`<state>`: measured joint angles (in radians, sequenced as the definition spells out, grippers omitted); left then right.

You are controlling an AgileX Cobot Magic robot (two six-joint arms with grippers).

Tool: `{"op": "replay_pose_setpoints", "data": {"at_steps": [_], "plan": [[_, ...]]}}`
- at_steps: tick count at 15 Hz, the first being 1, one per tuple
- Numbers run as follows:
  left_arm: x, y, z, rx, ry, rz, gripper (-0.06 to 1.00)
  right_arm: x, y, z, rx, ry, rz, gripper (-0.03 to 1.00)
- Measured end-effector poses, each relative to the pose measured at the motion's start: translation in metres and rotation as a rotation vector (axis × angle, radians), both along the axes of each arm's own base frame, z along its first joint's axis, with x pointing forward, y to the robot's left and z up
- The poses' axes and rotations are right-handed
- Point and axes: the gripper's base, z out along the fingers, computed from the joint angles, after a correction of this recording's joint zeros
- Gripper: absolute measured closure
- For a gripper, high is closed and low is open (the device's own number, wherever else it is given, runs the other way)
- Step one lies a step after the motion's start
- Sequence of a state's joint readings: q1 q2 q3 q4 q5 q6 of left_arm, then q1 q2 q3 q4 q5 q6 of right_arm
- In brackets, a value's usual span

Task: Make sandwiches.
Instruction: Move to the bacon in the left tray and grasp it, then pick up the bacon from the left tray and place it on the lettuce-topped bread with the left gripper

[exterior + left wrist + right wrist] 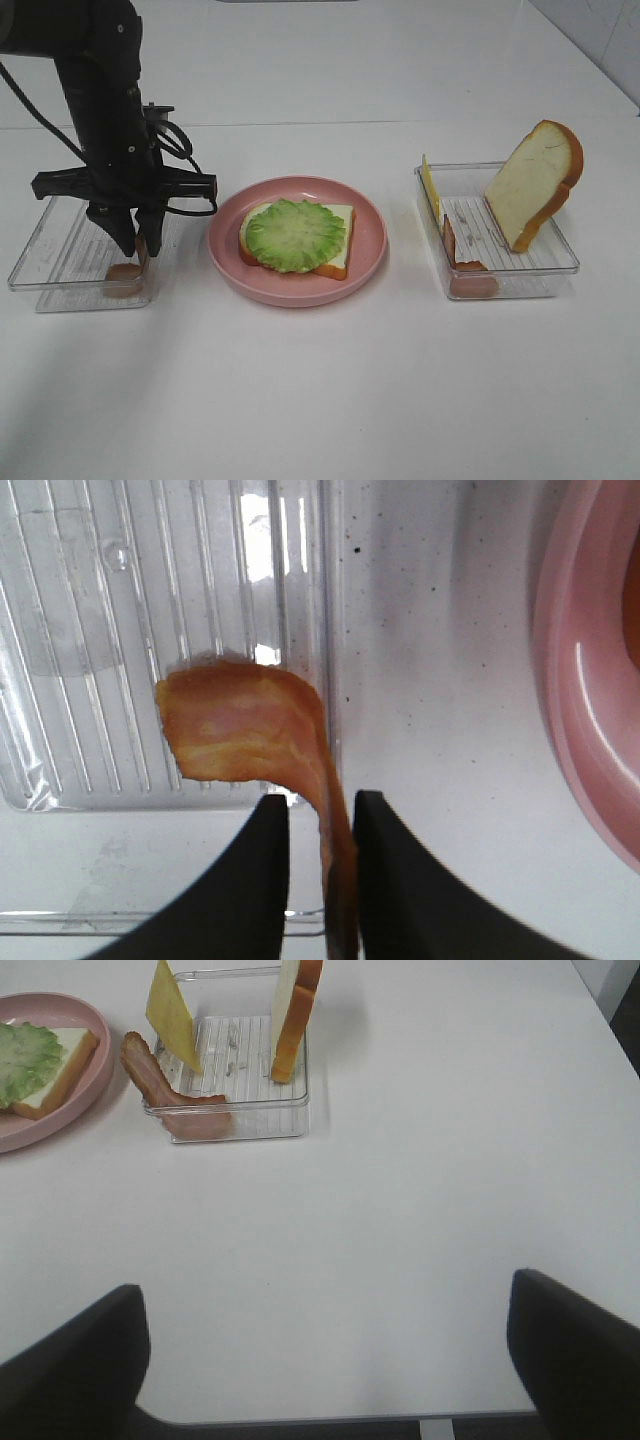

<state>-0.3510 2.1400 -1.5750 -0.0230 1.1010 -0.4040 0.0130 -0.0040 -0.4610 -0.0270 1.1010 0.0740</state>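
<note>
Left claw point(320, 815) was down in the tray point(80, 630), jaws drawn close on one end of the bacon point(250, 735). It looked pinched edge-on, the rest curling away beyond the fingertips onto the ribbed floor. Bacon judged light, limp and a little slick. Held by its end it would likely dangle and swing, so a slow lift seemed wise. Lettuce point(296, 235) on bread point(340, 214) sat on the plate point(370, 250) just beside this claw, outside the tray. Right claw point(320, 1360) was spread wide, holding nothing.
</note>
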Motion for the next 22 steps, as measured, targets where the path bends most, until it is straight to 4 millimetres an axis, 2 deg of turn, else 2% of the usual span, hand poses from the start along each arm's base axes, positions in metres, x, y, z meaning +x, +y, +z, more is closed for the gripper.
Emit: {"op": "replay_pose_setpoints", "data": {"at_steps": [3,5,9,11,16,17,20,22], "plan": [[0.0,0.0,0.0,0.0,0.0,0.0,0.89,0.0,0.0,0.0,0.0,0.0,0.0,0.03],[0.0,0.0,0.0,0.0,0.0,0.0,0.94,0.0,0.0,0.0,0.0,0.0,0.0,0.03],[-0.002,-0.001,0.0,-0.012,0.017,0.019,0.94,0.0,0.0,0.0,0.0,0.0,0.0,0.03],[-0.002,-0.002,0.008,-0.008,0.049,0.023,0.94,0.0,0.0,0.0,0.0,0.0,0.0,0.03],[0.02,-0.01,0.06,-0.073,-0.104,-0.009,0.94,0.0,0.0,0.0,0.0,0.0,0.0,0.03],[0.02,-0.015,0.09,-0.147,-0.171,0.0,0.94,0.0,0.0,0.0,0.0,0.0,0.0,0.03],[0.009,-0.024,0.135,-0.314,-0.233,-0.015,0.94,0.0,0.0,0.0,0.0,0.0,0.0,0.03],[-0.001,-0.029,0.158,-0.424,-0.258,-0.062,0.94,0.0,0.0,0.0,0.0,0.0,0.0,0.03]]}}
